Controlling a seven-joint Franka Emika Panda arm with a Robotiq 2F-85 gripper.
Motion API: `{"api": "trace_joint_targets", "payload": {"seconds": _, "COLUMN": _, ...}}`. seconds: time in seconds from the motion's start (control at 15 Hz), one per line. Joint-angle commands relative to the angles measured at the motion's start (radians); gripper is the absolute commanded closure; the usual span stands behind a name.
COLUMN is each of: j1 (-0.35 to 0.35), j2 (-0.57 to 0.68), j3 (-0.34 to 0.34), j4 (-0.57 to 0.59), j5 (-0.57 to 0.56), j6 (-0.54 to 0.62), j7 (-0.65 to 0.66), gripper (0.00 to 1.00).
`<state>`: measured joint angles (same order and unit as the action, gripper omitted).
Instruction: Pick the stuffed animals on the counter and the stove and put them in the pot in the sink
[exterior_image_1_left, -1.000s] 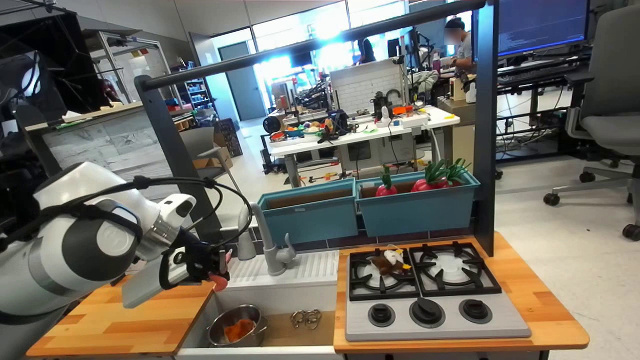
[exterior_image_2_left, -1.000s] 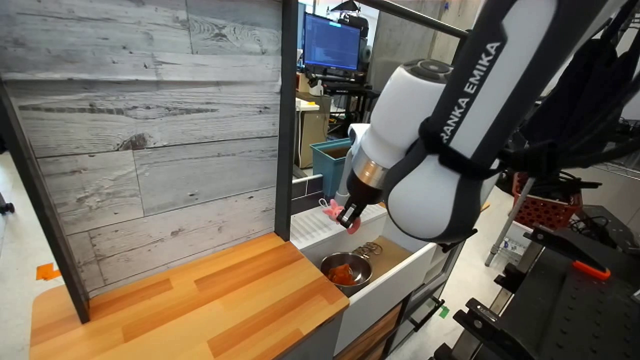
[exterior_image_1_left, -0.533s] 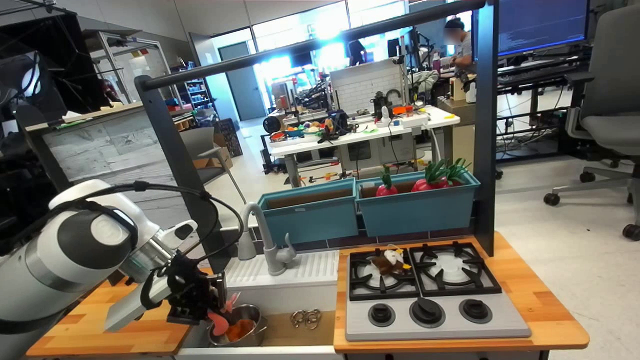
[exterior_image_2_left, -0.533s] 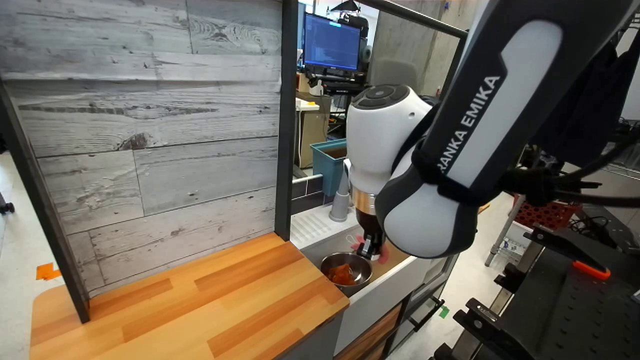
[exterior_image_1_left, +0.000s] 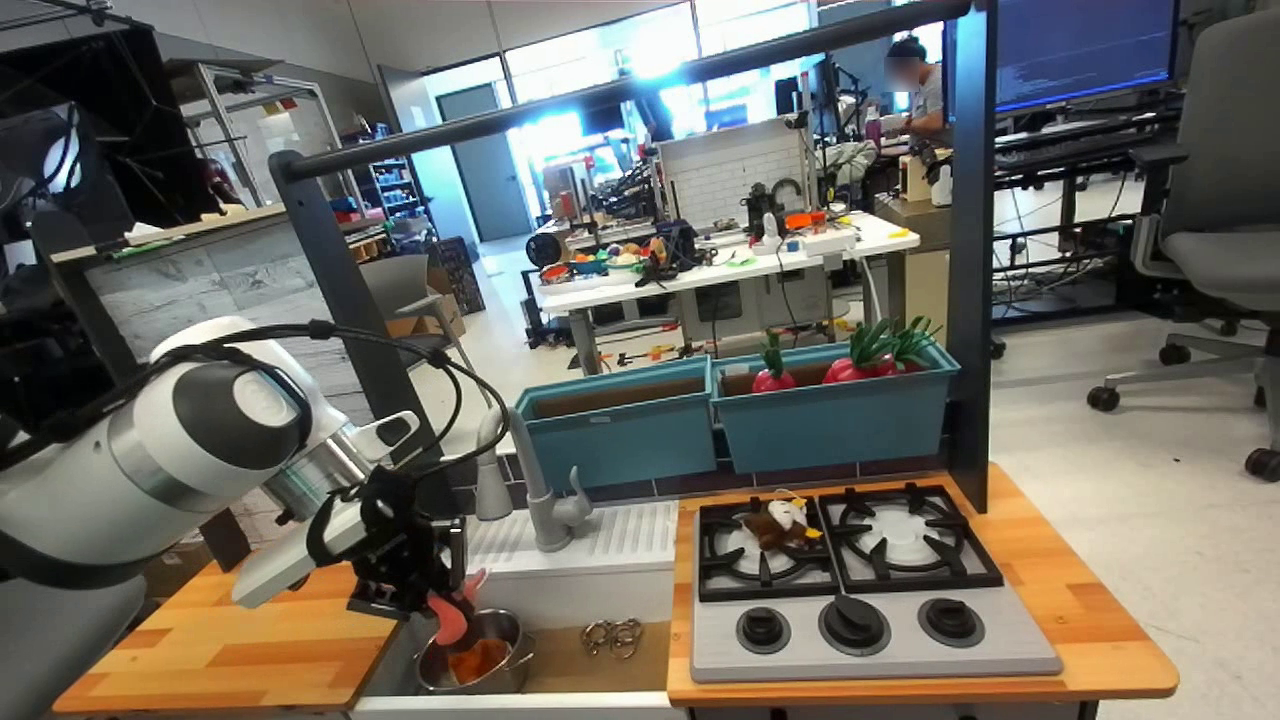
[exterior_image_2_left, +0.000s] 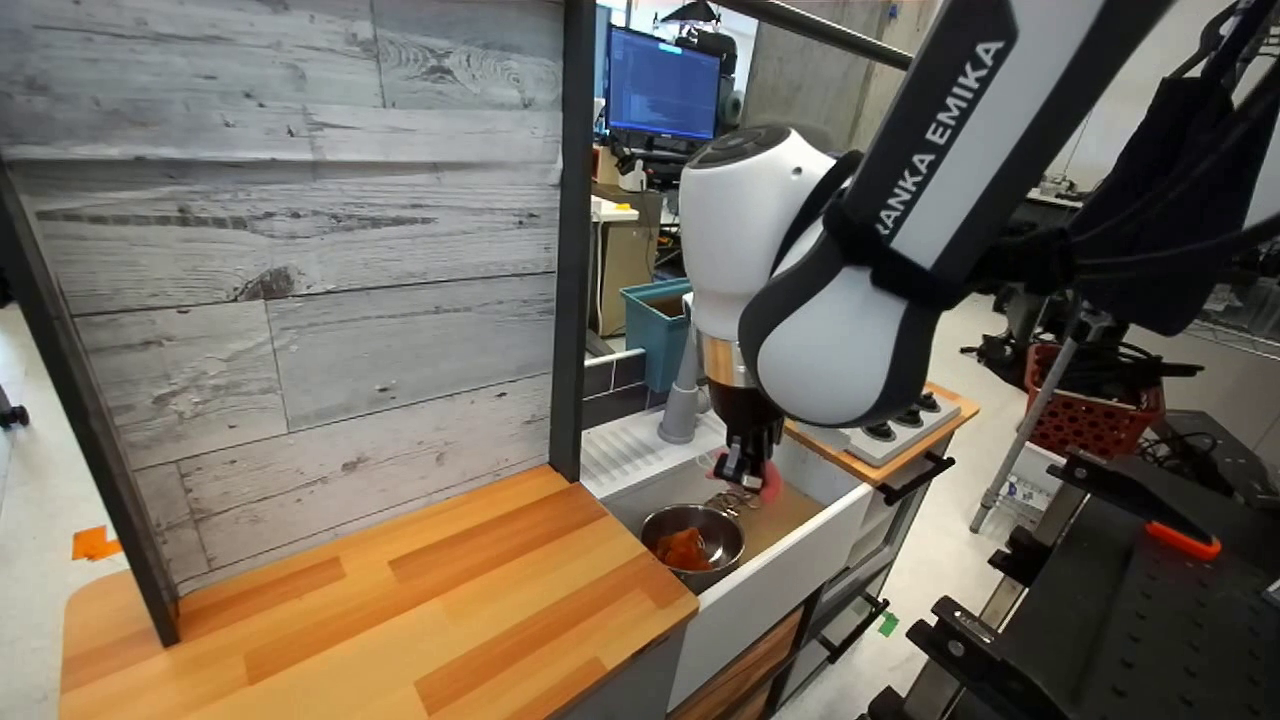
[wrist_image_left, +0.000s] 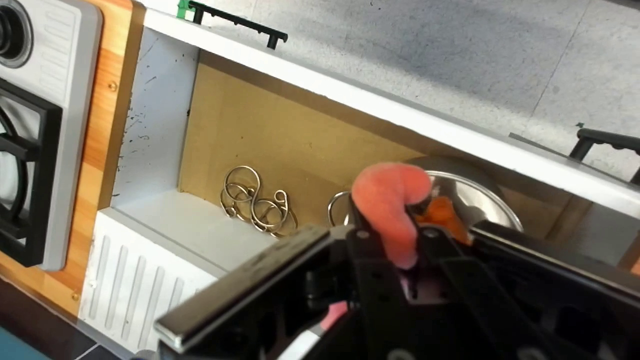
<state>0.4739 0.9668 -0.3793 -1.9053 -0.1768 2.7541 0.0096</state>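
Protruding from hand, both sides, pinched pink plush

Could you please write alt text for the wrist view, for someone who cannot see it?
Black jaws grip a pink plush toy over the sink, partly hiding a silver pot with an orange object inside. Metal rings lie in the sink left of the pot; part of the stove shows at the left edge.

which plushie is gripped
The pink plush toy, in the hand; the brown-white toy is on the black stove grate, the orange thing in the silver pot.
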Motion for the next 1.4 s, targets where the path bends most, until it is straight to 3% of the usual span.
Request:
{"api": "trace_joint_targets", "payload": {"seconds": 0.0, "j1": -0.101, "j2": 0.003, "j3": 0.089, "j4": 0.101, "j5": -0.053, "j6": -0.113, "j7": 0.004, "gripper": 0.97}}
{"api": "trace_joint_targets", "payload": {"seconds": 0.27, "j1": -0.161, "j2": 0.027, "j3": 0.153, "j4": 0.188, "j5": -0.068, "j6": -0.198, "j7": 0.009, "gripper": 0.97}}
{"api": "trace_joint_targets", "payload": {"seconds": 0.33, "j1": -0.173, "j2": 0.029, "j3": 0.168, "j4": 0.203, "j5": -0.07, "j6": -0.217, "j7": 0.004, "gripper": 0.64}}
{"api": "trace_joint_targets", "payload": {"seconds": 0.47, "j1": -0.19, "j2": 0.034, "j3": 0.189, "j4": 0.223, "j5": -0.072, "j6": -0.236, "j7": 0.001, "gripper": 0.57}}
{"api": "trace_joint_targets", "payload": {"seconds": 1.0, "j1": -0.218, "j2": -0.046, "j3": 0.208, "j4": 0.115, "j5": -0.109, "j6": -0.196, "j7": -0.01, "gripper": 0.01}}
{"api": "trace_joint_targets", "payload": {"seconds": 1.2, "j1": -0.196, "j2": -0.107, "j3": 0.171, "j4": 0.019, "j5": -0.141, "j6": -0.235, "j7": 0.025, "gripper": 0.0}}
{"api": "trace_joint_targets", "payload": {"seconds": 1.33, "j1": -0.215, "j2": -0.183, "j3": 0.161, "j4": -0.092, "j5": -0.166, "j6": -0.195, "j7": 0.025, "gripper": 0.0}}
